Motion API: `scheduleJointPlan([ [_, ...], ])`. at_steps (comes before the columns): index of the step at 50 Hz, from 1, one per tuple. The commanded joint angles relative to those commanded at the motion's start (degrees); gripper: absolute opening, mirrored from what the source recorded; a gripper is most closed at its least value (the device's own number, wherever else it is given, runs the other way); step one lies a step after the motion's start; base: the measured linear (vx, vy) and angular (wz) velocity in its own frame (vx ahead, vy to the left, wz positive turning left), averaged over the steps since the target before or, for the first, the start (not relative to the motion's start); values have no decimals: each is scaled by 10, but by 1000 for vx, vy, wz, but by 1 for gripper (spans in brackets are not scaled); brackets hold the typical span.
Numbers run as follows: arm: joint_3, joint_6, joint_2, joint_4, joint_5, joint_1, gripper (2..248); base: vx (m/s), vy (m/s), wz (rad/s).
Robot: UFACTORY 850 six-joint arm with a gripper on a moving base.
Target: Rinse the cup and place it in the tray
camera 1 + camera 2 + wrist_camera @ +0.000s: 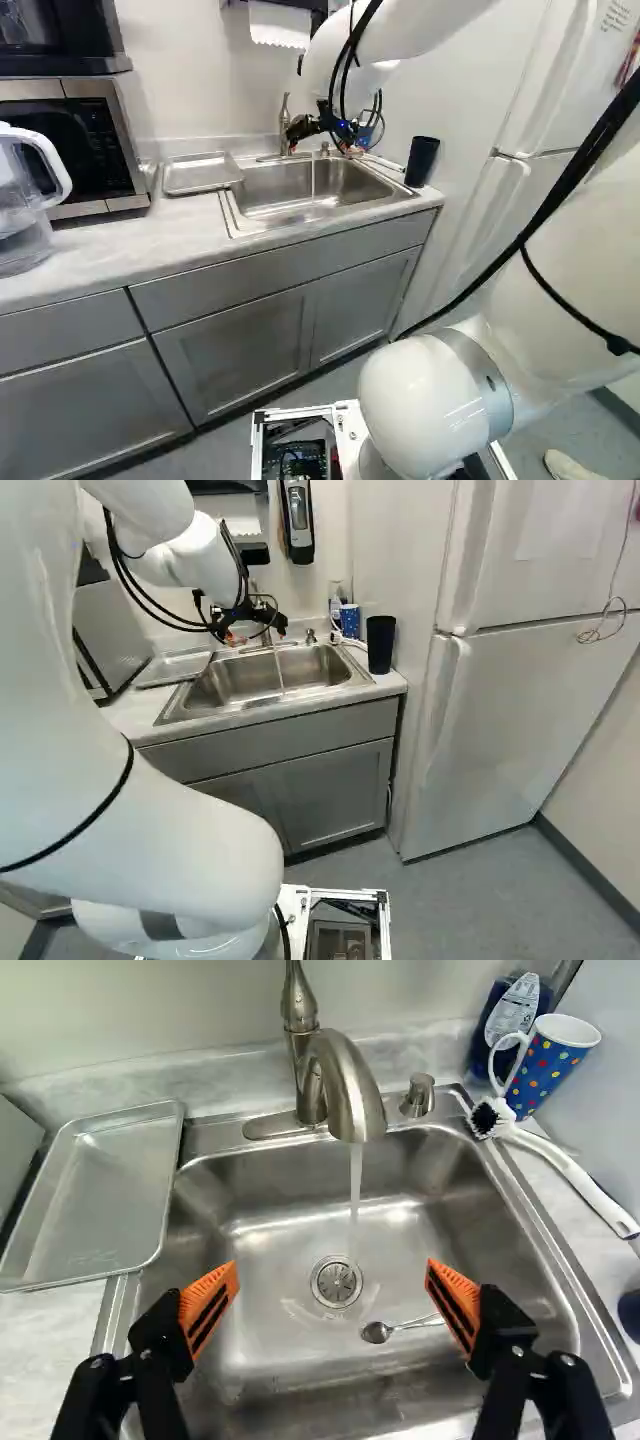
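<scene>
Two drinking vessels stand upright on the table (90, 258), to the right of my end effector (323, 147): a blue ceramic mug with multicoloured dots (548, 1068), farther ahead, and a tall dark tumbler (380, 644). The mug adjoins a blue bottle with a clear label (512, 1012); a white-handled brush (560, 1162) lies nearer. End effector state: fingers apart, nothing between the orange pads (210, 1308), positioned over the stainless-steel sink (300, 1365). Ahead, the brushed-metal faucet (345, 1080) discharges water. Below, a metal spoon (377, 1332) lies near the drain (337, 1282). Left: the rectangular metal tray (100, 1200).
</scene>
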State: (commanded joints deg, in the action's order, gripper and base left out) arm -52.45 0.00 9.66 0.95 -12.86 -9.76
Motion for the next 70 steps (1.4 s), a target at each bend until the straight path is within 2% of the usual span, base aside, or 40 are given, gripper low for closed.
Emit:
scheduleJointPlan([
  [16, 0, 0, 0, 3, 1, 0, 247, 0, 0, 0],
  [70, 2, 0, 2, 67, 35, 7, 247, 0, 0, 0],
])
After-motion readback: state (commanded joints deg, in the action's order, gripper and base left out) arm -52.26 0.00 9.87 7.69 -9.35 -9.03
